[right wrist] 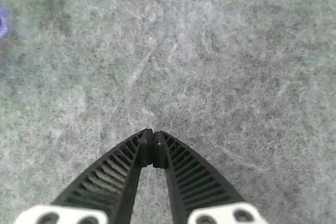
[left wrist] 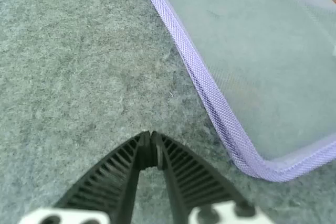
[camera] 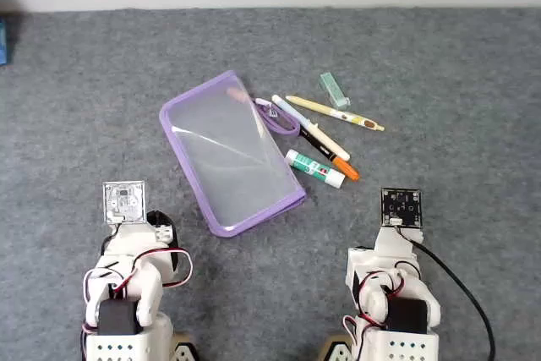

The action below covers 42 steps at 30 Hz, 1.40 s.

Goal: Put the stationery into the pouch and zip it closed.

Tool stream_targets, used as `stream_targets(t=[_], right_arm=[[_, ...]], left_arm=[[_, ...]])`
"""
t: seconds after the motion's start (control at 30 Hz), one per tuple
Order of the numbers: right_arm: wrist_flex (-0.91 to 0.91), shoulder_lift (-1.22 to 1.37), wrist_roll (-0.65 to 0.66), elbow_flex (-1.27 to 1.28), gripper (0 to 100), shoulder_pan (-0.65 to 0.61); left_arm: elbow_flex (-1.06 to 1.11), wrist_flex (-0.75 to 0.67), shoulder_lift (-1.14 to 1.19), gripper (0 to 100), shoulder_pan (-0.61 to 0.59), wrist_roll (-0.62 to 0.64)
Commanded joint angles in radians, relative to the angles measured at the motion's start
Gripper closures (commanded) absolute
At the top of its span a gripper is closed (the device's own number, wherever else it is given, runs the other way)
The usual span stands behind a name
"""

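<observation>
In the high view the clear, purple-edged pouch (camera: 230,158) lies slantwise in the middle of the grey desk (camera: 439,65). The stationery sits loose just beside its right edge: a glue stick (camera: 314,167) nearest the arms, an orange-tipped marker (camera: 325,148), a yellow pen (camera: 334,112) and a small green eraser (camera: 334,90) farthest off. Nothing is in the pouch yet, and both arms sit folded at the near edge, well apart from it all. Whether the zip stands open is hard to tell from above, so I would check that first.

In the left wrist view the left hand (left wrist: 151,139) is pinched together on nothing and hangs over bare felt, with the pouch's corner near. This arm looks best placed to pin or lift the pouch's mouth.

In the right wrist view the right hand (right wrist: 153,137) is likewise closed and empty, with the glue stick's white end at the far edge. It should spread before it comes down, take the glue stick across its barrel near the middle, and leave the crossed pens for later.
</observation>
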Motion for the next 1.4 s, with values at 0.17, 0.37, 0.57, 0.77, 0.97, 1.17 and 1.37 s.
stream_targets(t=[0.17, 0.37, 0.57, 0.77, 0.97, 1.17, 1.37], right_arm=[[0.012, -0.005, 0.006, 0.018, 98.8, -0.005], [0.012, -0.005, 0.006, 0.018, 98.8, -0.005], [0.012, -0.005, 0.006, 0.018, 98.8, -0.005], [0.012, -0.005, 0.006, 0.018, 98.8, -0.005], [0.012, -0.005, 0.006, 0.018, 98.8, -0.005], [0.012, -0.005, 0.006, 0.018, 98.8, -0.005], [0.012, -0.005, 0.006, 0.018, 98.8, -0.005]], left_arm=[[-0.008, 0.003, -0.011, 99, -0.002, 0.008], [-0.008, 0.003, -0.011, 99, -0.002, 0.008], [-0.008, 0.003, -0.011, 99, -0.002, 0.008], [-0.008, 0.003, -0.011, 99, -0.002, 0.008], [-0.008, 0.003, -0.011, 99, -0.002, 0.008], [-0.008, 0.003, -0.011, 99, -0.002, 0.008], [-0.008, 0.003, -0.011, 99, -0.002, 0.008]])
